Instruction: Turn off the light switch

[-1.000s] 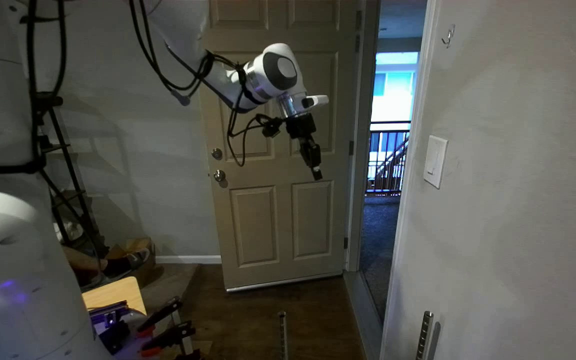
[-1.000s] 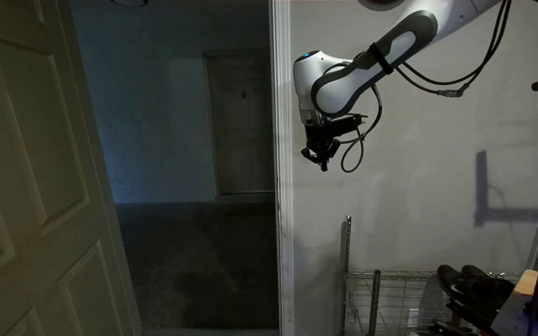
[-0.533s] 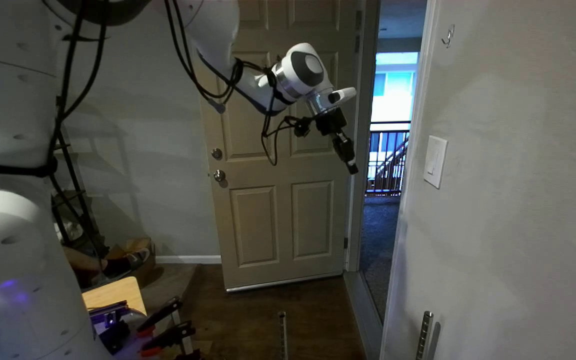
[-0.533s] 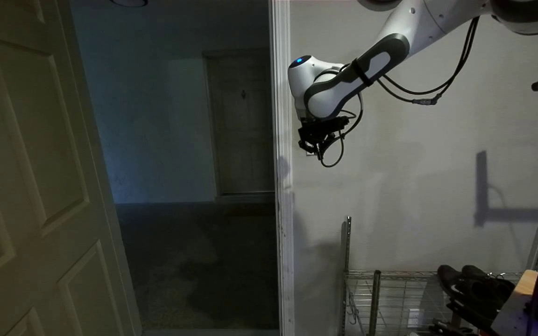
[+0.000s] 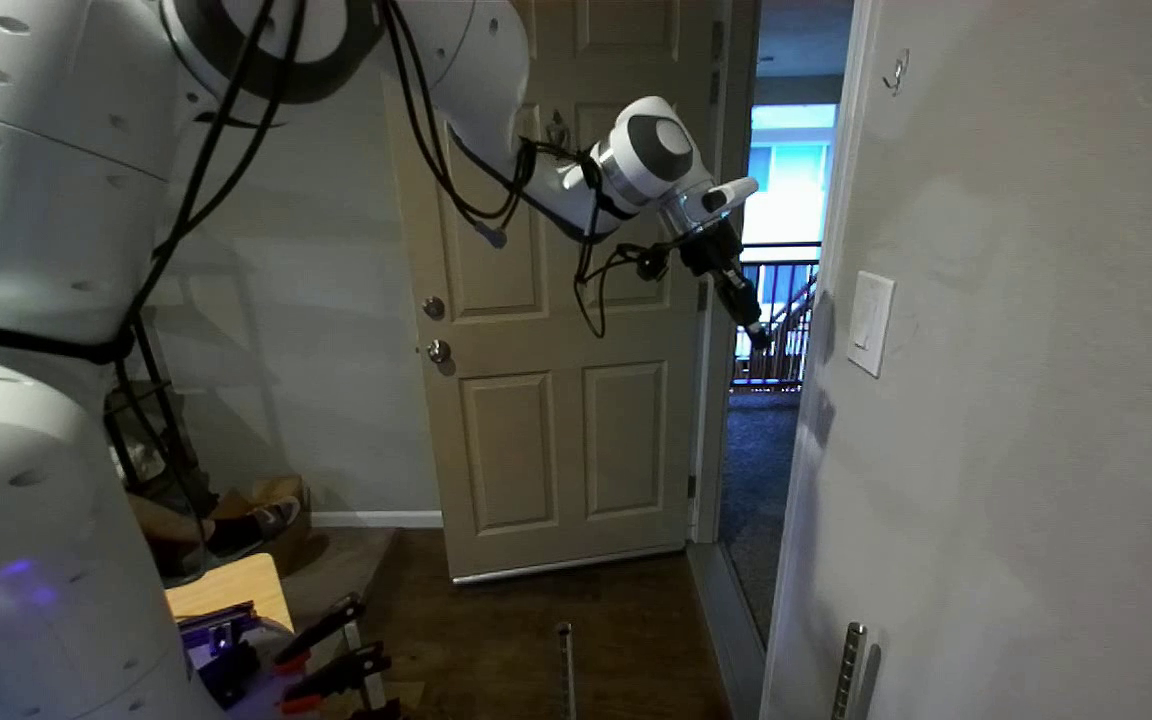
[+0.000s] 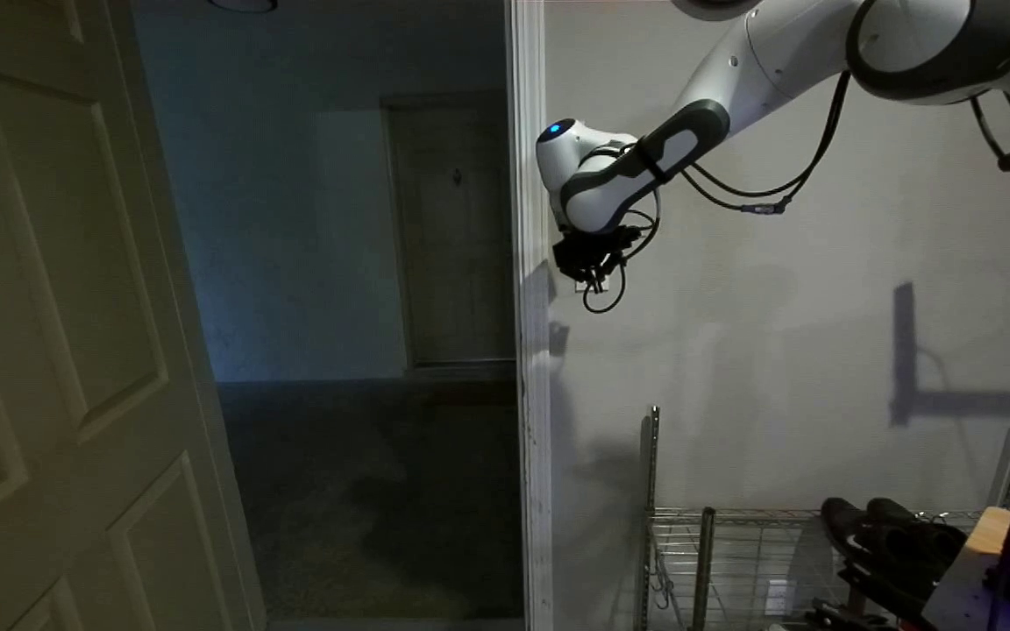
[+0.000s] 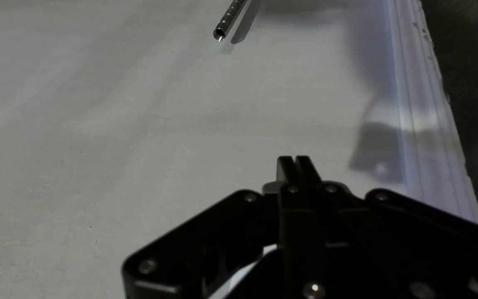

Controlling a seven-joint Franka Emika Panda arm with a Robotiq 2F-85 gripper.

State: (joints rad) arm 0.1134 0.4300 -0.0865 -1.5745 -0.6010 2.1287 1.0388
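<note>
- In an exterior view, my black gripper (image 5: pixel 758 338) hangs apart from the white rectangular light switch (image 5: pixel 871 323) on the off-white wall (image 5: pixel 1036 420).
- In an exterior view, my gripper (image 6: pixel 593 286) partly hides that switch (image 6: pixel 605 282).
- In the wrist view, I'm clenched, fingertips (image 7: pixel 285 169) together.

In an exterior view, looking from close beside the arm (image 5: pixel 26 560) along the wall (image 5: pixel 1046 400) toward the door (image 5: pixel 536 345). In an exterior view, facing that wall and the door frame (image 6: pixel 533 350) more squarely, from farther off. In both exterior views, sharing arm, wall and door. In the wrist view, peering closely past the hand (image 7: pixel 295 160), probably down that wall.
</note>
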